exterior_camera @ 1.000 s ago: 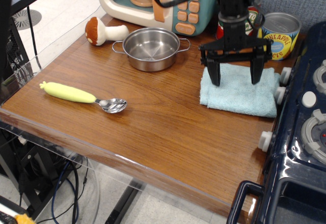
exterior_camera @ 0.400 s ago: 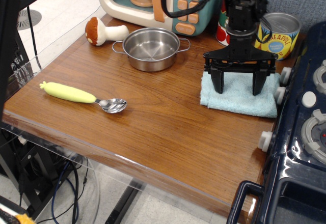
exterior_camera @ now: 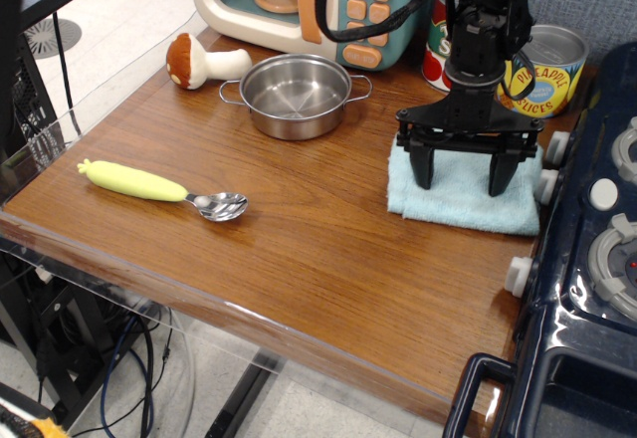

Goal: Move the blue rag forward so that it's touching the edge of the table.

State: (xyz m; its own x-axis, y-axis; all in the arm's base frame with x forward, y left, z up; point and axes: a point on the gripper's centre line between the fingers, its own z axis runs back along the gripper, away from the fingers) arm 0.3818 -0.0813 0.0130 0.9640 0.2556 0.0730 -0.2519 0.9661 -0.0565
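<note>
The blue rag (exterior_camera: pixel 462 197) lies flat on the brown wood table (exterior_camera: pixel 299 249) at the right, next to the dark navy toy stove. My black gripper (exterior_camera: pixel 460 181) stands right over it, open wide, with both fingertips (exterior_camera: pixel 422 172) pressed down on the cloth. The rag's near edge is well back from the table's front rim (exterior_camera: pixel 249 324). The back part of the rag is hidden behind the gripper.
A steel pot (exterior_camera: pixel 296 94), a toy mushroom (exterior_camera: pixel 199 61) and a toy microwave (exterior_camera: pixel 309 0) stand at the back. Two cans (exterior_camera: pixel 547 68) stand behind the rag. A yellow-handled spoon (exterior_camera: pixel 159 187) lies at the left. The toy stove (exterior_camera: pixel 587 259) borders the right side.
My gripper has shifted a little toward the front and come down onto the rag. The rag has slid slightly forward with it.
</note>
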